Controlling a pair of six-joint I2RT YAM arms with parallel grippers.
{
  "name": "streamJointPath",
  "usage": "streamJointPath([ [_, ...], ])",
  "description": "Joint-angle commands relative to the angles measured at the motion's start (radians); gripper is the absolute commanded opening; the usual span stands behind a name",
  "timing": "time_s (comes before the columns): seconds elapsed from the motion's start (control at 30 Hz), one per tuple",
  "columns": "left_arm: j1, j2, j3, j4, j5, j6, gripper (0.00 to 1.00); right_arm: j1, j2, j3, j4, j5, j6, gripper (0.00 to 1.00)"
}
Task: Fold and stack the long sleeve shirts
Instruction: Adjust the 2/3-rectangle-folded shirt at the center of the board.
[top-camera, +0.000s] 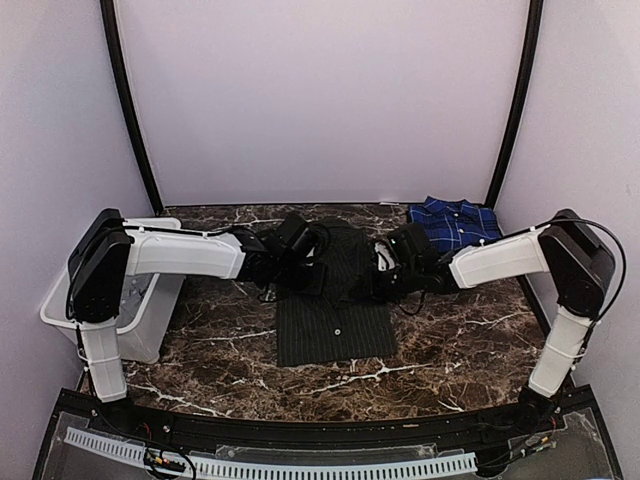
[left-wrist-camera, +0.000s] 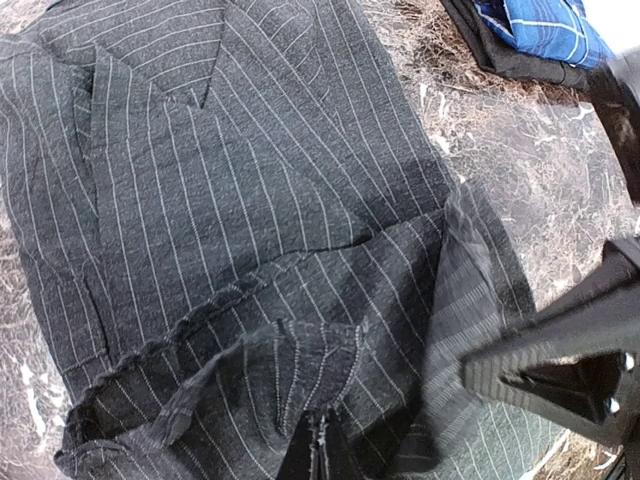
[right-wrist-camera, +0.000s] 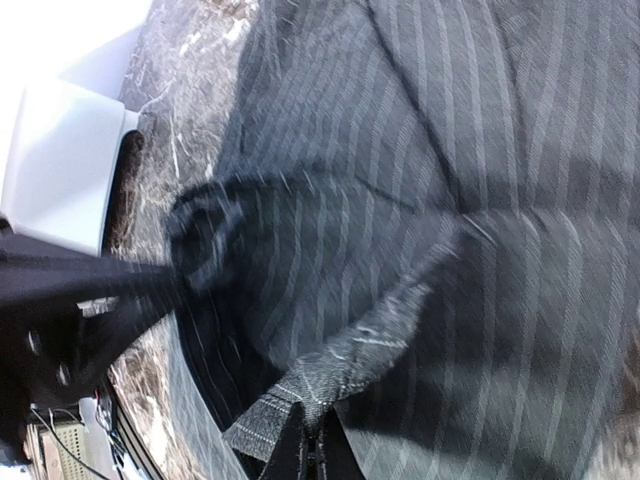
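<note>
Three garments, seen from above, lie on the table (top-camera: 460, 340), the black pinstriped shirt (top-camera: 335, 310) at centre, the plaid shirt (top-camera: 455, 222) far right on a folded black garment; my left wrist view shows the left gripper (left-wrist-camera: 318, 445) pinched on a pinstriped fold; my right wrist view, the right gripper (right-wrist-camera: 312, 455) clamped on its edge.

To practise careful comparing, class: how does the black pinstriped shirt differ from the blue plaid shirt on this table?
Pattern: the black pinstriped shirt has thin pale stripes, the blue plaid shirt checks. Place: the pinstriped one lies mid-table, the plaid one at the far right. State: the left tool and right tool pinch the pinstriped one; no tool holds the plaid one. The pinstriped one rests on the marble table, the plaid one on a folded black garment.
</note>
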Motion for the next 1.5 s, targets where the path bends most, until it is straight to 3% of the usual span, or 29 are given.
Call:
streamJointPath([
  [0.0,-0.005,-0.071,-0.062,0.080,0.006,-0.017,0.00,0.000,0.071,0.100,0.016,-0.023,-0.026,0.03],
  [0.2,-0.009,-0.096,-0.103,0.127,0.012,-0.016,0.00,0.005,0.175,0.212,0.011,-0.038,-0.040,0.10],
  [0.47,-0.021,-0.113,-0.135,0.186,0.008,-0.016,0.00,0.003,0.253,0.324,-0.023,-0.021,-0.059,0.27],
  [0.83,-0.023,-0.065,-0.094,0.211,-0.002,0.009,0.00,-0.062,0.203,0.357,-0.046,0.027,-0.059,0.56],
  [1.07,-0.023,0.039,-0.009,0.207,0.027,0.051,0.03,-0.091,0.091,0.294,-0.088,0.099,-0.094,0.58],
  [1.27,-0.013,0.108,0.060,0.193,0.056,0.068,0.20,-0.092,-0.012,0.193,-0.100,0.147,-0.120,0.57],
  [1.47,0.009,0.043,0.080,0.140,0.041,0.052,0.35,-0.085,-0.073,0.138,-0.158,0.152,-0.165,0.48],
])
